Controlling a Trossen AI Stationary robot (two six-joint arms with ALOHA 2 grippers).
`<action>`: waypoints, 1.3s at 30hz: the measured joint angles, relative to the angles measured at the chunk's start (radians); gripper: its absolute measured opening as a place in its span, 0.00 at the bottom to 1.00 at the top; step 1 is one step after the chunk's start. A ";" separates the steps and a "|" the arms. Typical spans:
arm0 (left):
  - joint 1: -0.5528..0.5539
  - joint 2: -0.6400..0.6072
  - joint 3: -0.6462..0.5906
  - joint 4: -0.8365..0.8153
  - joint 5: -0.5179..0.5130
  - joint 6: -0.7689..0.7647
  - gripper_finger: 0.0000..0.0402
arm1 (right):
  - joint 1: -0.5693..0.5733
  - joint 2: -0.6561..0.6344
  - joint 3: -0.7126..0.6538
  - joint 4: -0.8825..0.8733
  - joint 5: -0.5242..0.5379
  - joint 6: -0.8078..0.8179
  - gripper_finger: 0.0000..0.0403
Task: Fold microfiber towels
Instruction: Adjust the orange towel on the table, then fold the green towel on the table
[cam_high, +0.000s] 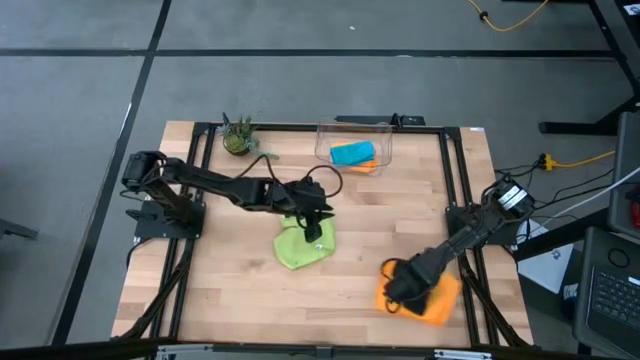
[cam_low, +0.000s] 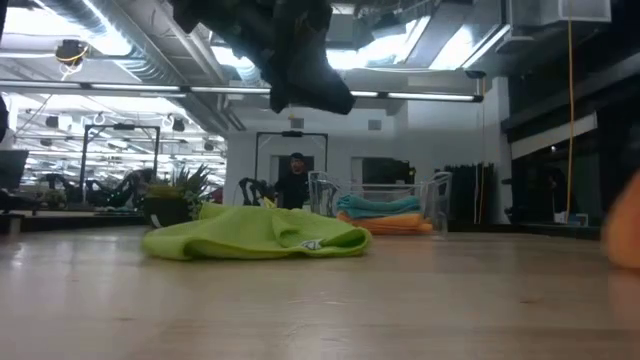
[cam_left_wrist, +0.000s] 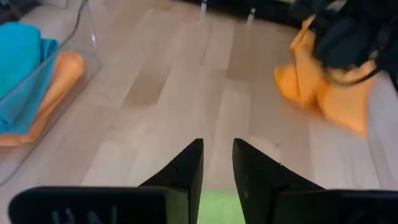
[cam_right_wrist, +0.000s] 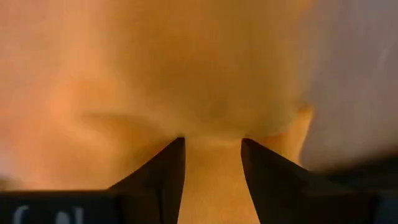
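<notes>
Pressing into the orange towel (cam_high: 432, 300) at the table's (cam_high: 230, 290) near right corner, my right gripper (cam_high: 396, 293) held nothing yet between part-open fingers, while my left gripper (cam_high: 310, 226) hovered narrowly parted, empty, over the crumpled green towel (cam_high: 305, 246) mid-table, ready to assist.

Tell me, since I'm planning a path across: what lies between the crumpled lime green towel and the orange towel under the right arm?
Bare wooden tabletop only, as the high view shows, between the lime green microfiber towel and the orange microfiber towel.

Lime green towel (cam_high: 303, 246), orange towel (cam_high: 437, 300), teal towel (cam_high: 352, 153).
</notes>
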 joint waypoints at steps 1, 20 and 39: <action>0.000 0.001 0.002 -0.004 0.000 0.006 0.20 | 0.018 -0.009 0.001 -0.013 -0.028 0.001 0.40; 0.011 -0.037 0.076 -0.683 0.169 -0.032 0.20 | -0.055 -0.046 0.202 0.249 0.663 -0.100 0.40; -0.239 -0.036 0.063 -0.756 0.020 -0.263 0.20 | -0.411 0.316 0.205 1.015 0.785 -0.576 0.40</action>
